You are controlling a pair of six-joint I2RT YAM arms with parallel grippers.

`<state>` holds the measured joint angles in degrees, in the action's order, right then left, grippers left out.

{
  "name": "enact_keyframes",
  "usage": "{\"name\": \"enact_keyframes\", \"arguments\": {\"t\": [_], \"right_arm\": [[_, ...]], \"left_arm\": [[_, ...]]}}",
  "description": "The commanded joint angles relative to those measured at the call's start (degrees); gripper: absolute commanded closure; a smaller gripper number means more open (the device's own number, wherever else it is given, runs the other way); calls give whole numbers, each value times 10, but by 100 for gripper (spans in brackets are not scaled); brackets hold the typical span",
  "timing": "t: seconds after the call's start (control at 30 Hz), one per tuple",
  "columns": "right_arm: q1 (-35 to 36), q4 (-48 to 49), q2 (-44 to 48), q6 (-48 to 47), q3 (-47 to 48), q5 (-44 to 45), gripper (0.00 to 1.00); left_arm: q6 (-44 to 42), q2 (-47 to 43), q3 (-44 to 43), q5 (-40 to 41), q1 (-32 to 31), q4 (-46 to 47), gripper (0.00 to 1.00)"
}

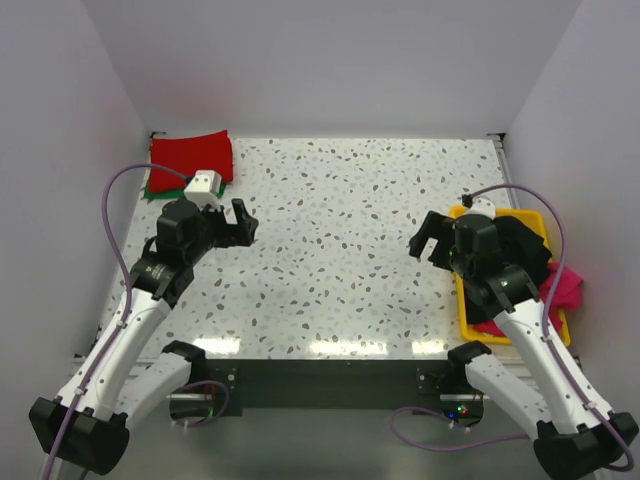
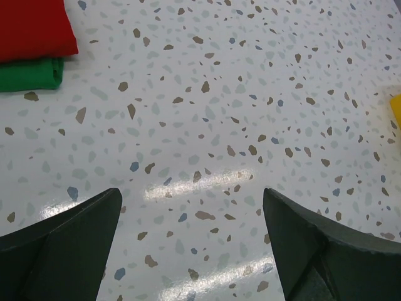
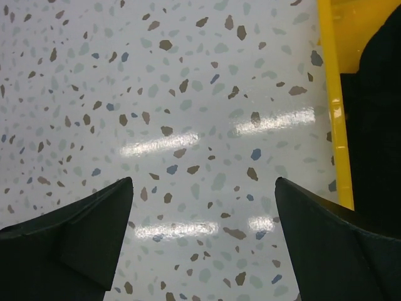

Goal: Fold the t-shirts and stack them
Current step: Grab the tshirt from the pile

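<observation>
— Where are the shirts?
— Red shirt [image 1: 192,158] folded on a green shirt [image 1: 160,190] at eleven o'clock on the table [image 1: 340,250]. Black shirt [image 1: 522,243] and pink shirt [image 1: 566,287], possibly more beneath, heaped in the yellow tray [image 1: 466,310] at three.
— Grippers?
— Left gripper [image 1: 243,222] and right gripper [image 1: 420,238] both spread wide, holding nothing.

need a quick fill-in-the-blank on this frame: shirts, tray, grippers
1. The red shirt lies on the green shirt at the table's far ____ corner.
2. The black shirt and pink shirt lie in the ____ tray.
3. The left gripper and right gripper hold nothing; their jaws are ____.

Missing words: left; yellow; open.
</observation>
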<state>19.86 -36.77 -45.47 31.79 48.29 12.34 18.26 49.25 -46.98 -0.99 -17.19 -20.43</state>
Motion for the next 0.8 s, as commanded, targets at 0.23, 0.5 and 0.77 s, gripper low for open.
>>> {"name": "enact_keyframes", "arguments": {"t": [0.23, 0.5, 0.77], "right_arm": [[0, -73, -64, 13, 75, 136, 1], [-26, -164, -215, 67, 217, 406, 4], [-173, -168, -289, 116, 233, 406, 4]], "left_arm": [[-5, -8, -1, 4, 6, 7, 0], [-5, -10, -1, -1, 5, 8, 0], [-5, -10, -1, -7, 6, 11, 0]]}}
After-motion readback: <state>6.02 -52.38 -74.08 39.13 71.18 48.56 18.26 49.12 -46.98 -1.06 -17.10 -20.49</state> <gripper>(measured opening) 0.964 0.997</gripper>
